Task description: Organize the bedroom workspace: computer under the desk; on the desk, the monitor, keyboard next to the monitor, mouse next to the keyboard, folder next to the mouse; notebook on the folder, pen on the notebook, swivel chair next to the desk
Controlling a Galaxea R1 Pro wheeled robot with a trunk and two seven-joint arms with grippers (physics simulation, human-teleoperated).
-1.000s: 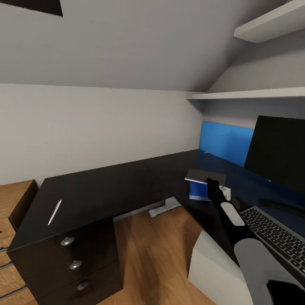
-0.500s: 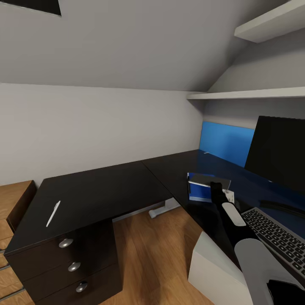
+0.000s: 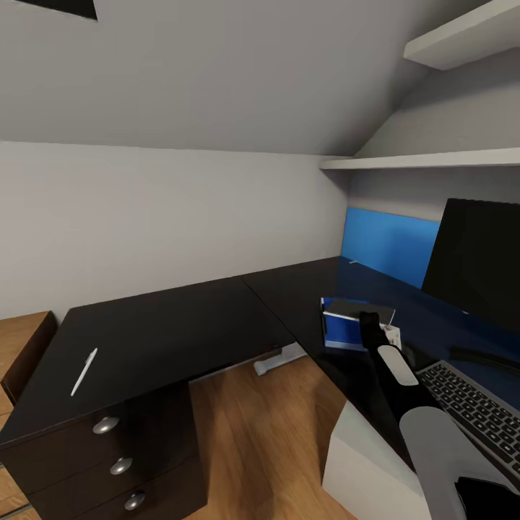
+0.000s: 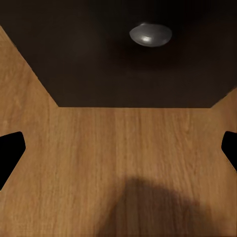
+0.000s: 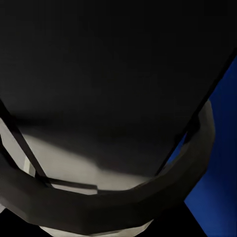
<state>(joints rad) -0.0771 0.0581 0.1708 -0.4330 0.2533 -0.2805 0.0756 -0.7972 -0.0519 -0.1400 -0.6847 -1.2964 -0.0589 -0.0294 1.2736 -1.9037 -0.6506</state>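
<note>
Logged status: monitor (image 3: 480,263) and keyboard (image 3: 473,404) stood on the bench (image 3: 303,289) at right. My right tool (image 3: 368,320) rested at the notebook (image 3: 359,310), atop the folder (image 3: 343,331); I could not tell its grip. Left tool (image 4: 118,153) open. Pen (image 3: 84,372), lower left, remained unplaced.

From the head we are looking down across the desk (image 3: 289,289); the left wrist is facing the floor (image 4: 118,163) closely, beside a drawer knob (image 4: 150,34); the right wrist is pressing near the notebook (image 5: 113,74).
</note>
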